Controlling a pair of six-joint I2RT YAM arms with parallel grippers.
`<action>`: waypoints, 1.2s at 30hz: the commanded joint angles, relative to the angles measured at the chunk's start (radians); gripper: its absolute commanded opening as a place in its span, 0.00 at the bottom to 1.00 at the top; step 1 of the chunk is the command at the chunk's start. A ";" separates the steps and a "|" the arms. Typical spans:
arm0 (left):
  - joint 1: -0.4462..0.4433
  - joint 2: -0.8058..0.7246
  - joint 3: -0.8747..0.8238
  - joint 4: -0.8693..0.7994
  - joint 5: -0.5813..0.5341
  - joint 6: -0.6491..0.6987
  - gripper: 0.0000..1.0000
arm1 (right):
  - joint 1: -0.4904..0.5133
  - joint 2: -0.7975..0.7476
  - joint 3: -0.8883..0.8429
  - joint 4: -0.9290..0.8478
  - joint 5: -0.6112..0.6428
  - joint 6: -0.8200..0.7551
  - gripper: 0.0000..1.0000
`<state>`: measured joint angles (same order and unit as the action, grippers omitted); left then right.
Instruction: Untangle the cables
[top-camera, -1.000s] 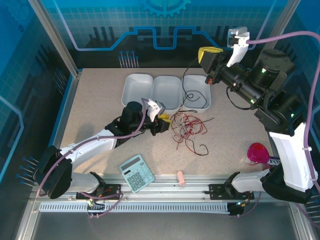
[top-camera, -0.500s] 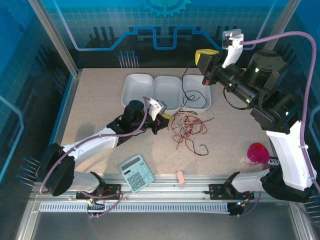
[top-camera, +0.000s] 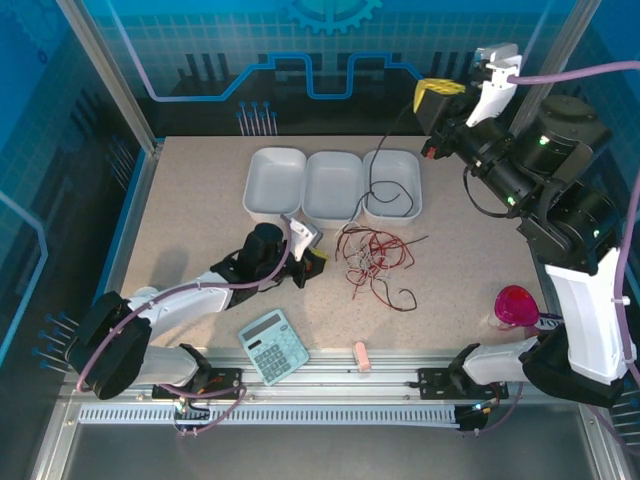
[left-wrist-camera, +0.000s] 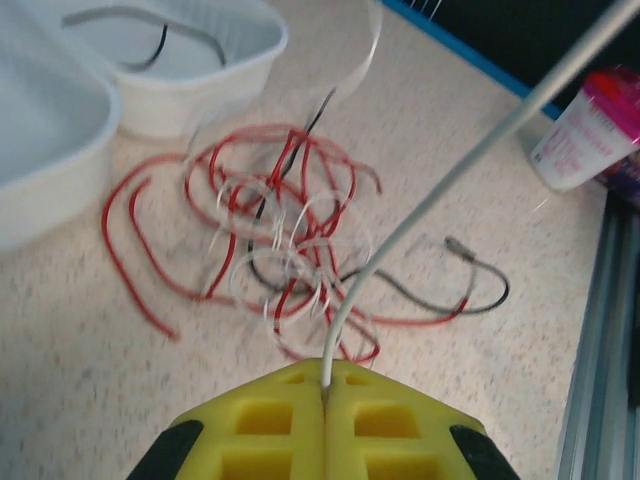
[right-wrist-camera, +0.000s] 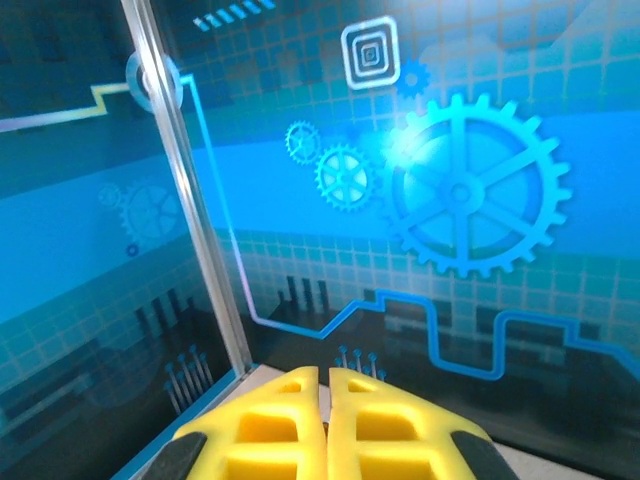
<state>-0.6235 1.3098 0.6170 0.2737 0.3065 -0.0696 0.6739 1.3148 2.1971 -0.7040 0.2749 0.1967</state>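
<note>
The cables (top-camera: 372, 255) lie as a loose tangle of red, white and black strands on the table's middle, also seen in the left wrist view as the tangle (left-wrist-camera: 285, 250). My left gripper (top-camera: 314, 266) sits low just left of the tangle. In its wrist view the left gripper (left-wrist-camera: 325, 368) is shut on a white cable (left-wrist-camera: 440, 200) that stretches up to the right. My right gripper (top-camera: 432, 100) is raised at the back right, shut on a black cable (top-camera: 373, 178) that hangs down into the right white tray (top-camera: 405, 205). The right gripper (right-wrist-camera: 322, 372) faces the blue back wall.
Three white trays stand in a row at the back: left (top-camera: 262, 190), middle (top-camera: 333, 212) and the right one. A calculator (top-camera: 273, 346) and a small pink block (top-camera: 361, 356) lie near the front edge. A pink cup (top-camera: 515, 305) stands at the right.
My left gripper closed on the white cable and drew back toward the near left. My right gripper rose and swung right, lifting the black cable.
</note>
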 joint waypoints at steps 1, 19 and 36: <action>0.007 -0.034 -0.054 0.007 -0.043 -0.036 0.00 | 0.010 -0.010 0.041 0.050 0.108 -0.088 0.00; 0.032 -0.025 -0.101 -0.096 -0.163 -0.026 0.00 | 0.011 -0.004 0.137 0.144 0.418 -0.360 0.00; 0.131 0.052 -0.078 -0.154 -0.279 -0.118 0.00 | 0.018 -0.084 0.128 0.374 0.533 -0.585 0.00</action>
<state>-0.5190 1.3376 0.5274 0.1616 0.0872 -0.1406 0.6743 1.2469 2.3333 -0.4332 0.7612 -0.3260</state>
